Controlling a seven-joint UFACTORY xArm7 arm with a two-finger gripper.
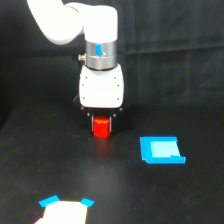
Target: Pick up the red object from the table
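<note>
Jaws (101, 121) down low, and the red object (101, 127) sits right between them, its top tucked up under the white gripper body. The dark fingers are barely visible against the black, so I cannot tell whether they are pinching the block or merely flanking it. The block's base looks to be on, or just above, the surface (60, 170); a faint red glow lies beneath it, too blurred to settle contact.

Here's the risk: if the grip isn't firm, a lift leaves the block behind or tips it over. It's narrower than the jaws, so an off-centre squeeze could twist it out sideways. And pressing any lower could jam the fingertips into the surface.

Further out, the flat blue piece (161, 150) lies to the right and a little nearer, well apart from the block, so it's no obstacle to a straight lift. At the near edge, left of centre, a pale shape with blue corners (65, 209) sits far out of the way.
</note>
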